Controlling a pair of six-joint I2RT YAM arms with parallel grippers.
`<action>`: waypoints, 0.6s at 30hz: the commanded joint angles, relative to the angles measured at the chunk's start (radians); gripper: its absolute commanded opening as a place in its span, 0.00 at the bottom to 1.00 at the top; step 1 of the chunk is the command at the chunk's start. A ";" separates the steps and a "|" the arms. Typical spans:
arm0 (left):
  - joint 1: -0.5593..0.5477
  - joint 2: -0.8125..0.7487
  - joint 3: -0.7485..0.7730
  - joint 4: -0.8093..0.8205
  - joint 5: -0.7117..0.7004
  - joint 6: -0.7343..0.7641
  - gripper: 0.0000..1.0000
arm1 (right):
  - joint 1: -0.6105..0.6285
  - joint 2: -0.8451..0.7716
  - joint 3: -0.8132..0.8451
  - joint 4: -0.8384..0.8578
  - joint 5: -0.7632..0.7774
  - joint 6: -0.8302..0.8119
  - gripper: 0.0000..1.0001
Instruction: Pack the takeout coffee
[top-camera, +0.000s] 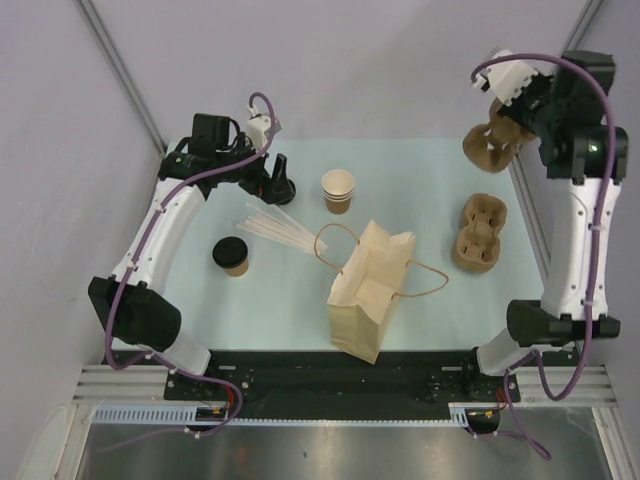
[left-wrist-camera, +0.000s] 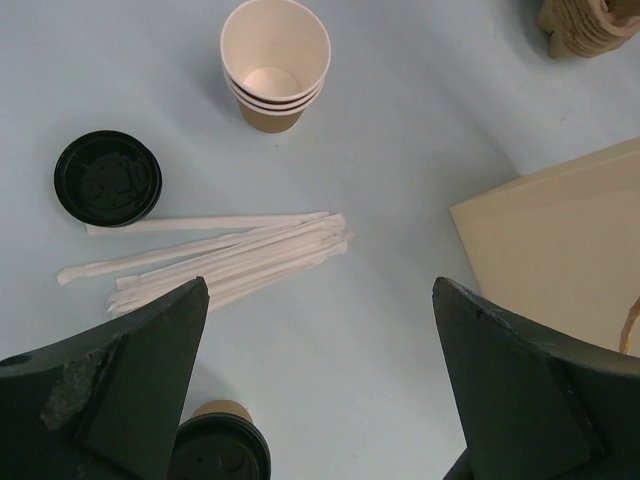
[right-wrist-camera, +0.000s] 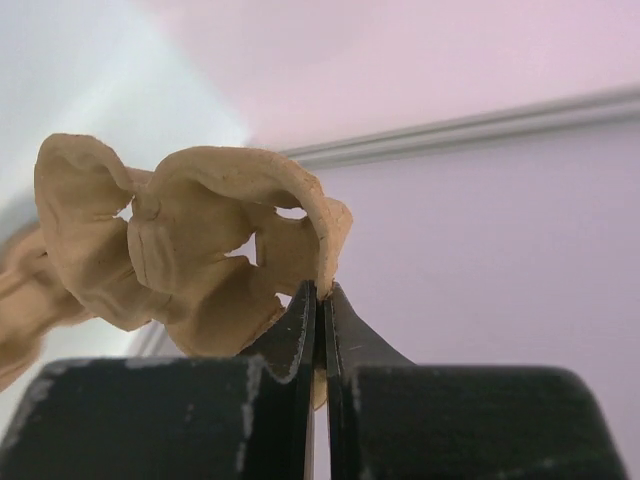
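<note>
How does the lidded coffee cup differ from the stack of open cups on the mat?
The takeout coffee wears a round black lid; the stack of cups is open, with its pale inside showing. The takeout coffee is a single cup, while the stack of cups shows three nested rims. The takeout coffee stands near the left side of the mat, the stack of cups farther back toward the middle. Both are brown paper and upright.

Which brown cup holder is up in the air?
The far cup holder, pinched by the right gripper. The other cup holder lies on the table beside the paper bag.
</note>
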 joint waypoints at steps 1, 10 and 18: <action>-0.006 -0.072 -0.020 0.041 -0.013 -0.026 1.00 | 0.089 -0.108 0.145 0.027 0.040 0.042 0.00; -0.006 -0.115 -0.051 0.052 -0.017 -0.040 0.99 | 0.926 -0.259 0.144 -0.020 0.570 0.079 0.00; -0.006 -0.167 -0.088 0.052 -0.032 -0.034 0.99 | 1.232 -0.222 0.192 -0.312 0.673 0.322 0.00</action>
